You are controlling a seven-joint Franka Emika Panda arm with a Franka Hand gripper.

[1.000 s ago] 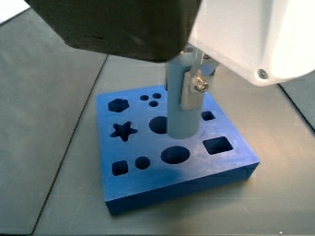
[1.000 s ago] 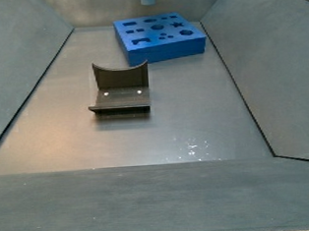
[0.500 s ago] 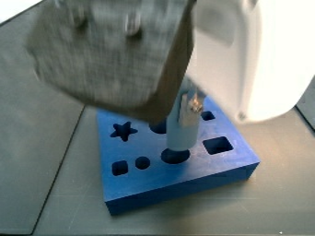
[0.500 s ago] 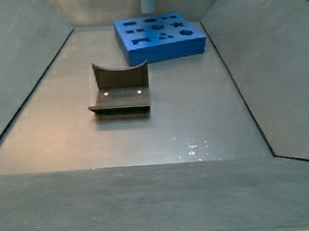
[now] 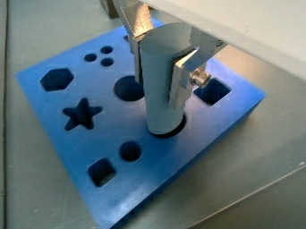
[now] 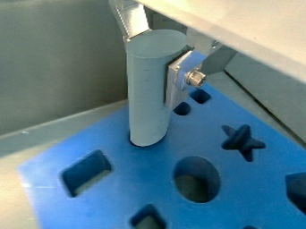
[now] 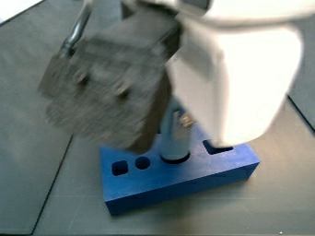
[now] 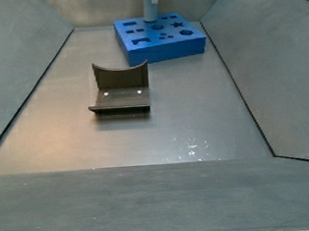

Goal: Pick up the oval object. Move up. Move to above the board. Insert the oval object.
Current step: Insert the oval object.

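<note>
The oval object (image 5: 162, 85) is a tall pale light-blue peg, held upright between the silver fingers (image 5: 189, 70). The gripper (image 5: 165, 49) is shut on its upper part, directly above the board (image 5: 72, 156), a thick blue slab with dark shaped holes. The peg's lower end stands in a dark hole near the board's edge, with a thin dark rim showing around it. The peg (image 6: 149, 89), gripper (image 6: 162, 54) and board (image 6: 120, 183) show the same in both wrist views. In a side view the peg (image 7: 176, 140) meets the board (image 7: 185, 177) under the blurred arm. Far off, the peg (image 8: 150, 4) stands over the board (image 8: 160, 38).
The dark fixture (image 8: 118, 90) stands on the grey floor in front of the board. Sloping grey walls (image 8: 24, 86) enclose the floor on both sides. Other holes, among them a star (image 5: 80, 114) and a hexagon (image 5: 54, 79), lie around the peg.
The gripper has come down with the peg. Its lower end has gone from just above the board into the hole. The arm fills more of a side view.
</note>
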